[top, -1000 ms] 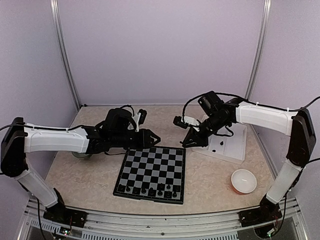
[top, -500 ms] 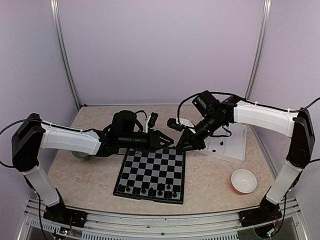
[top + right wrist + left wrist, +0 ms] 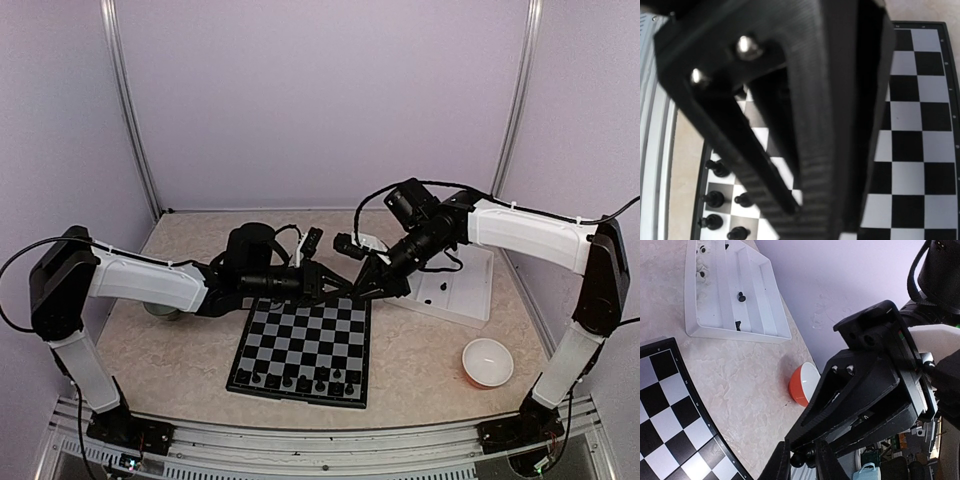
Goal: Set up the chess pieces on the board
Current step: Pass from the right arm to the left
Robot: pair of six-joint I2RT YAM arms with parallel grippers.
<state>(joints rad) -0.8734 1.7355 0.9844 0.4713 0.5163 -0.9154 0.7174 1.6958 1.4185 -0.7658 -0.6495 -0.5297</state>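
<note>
The board [image 3: 300, 340] lies at the table's middle, with several black chess pieces [image 3: 300, 380] along its near rows. My two grippers meet tip to tip above its far right corner. In the left wrist view my left gripper [image 3: 801, 466] has its fingers drawn in on a small black chess piece [image 3: 801, 458]. My right gripper [image 3: 364, 289] reaches in from the right, and its fingers converge on the same piece. In the right wrist view black gripper parts [image 3: 805, 100] block most of the board [image 3: 920, 130]. A few pieces [image 3: 715, 200] show at the lower left.
A white compartment tray [image 3: 470, 295] with a few small pieces [image 3: 741, 296] sits right of the board. An orange bowl [image 3: 487, 362] with a white inside stands at the near right. A grey round object [image 3: 160, 310] lies partly under the left arm.
Both grippers moved toward each other and now meet over the board's far right corner. The left gripper's fingers, spread a second ago, have closed in.
</note>
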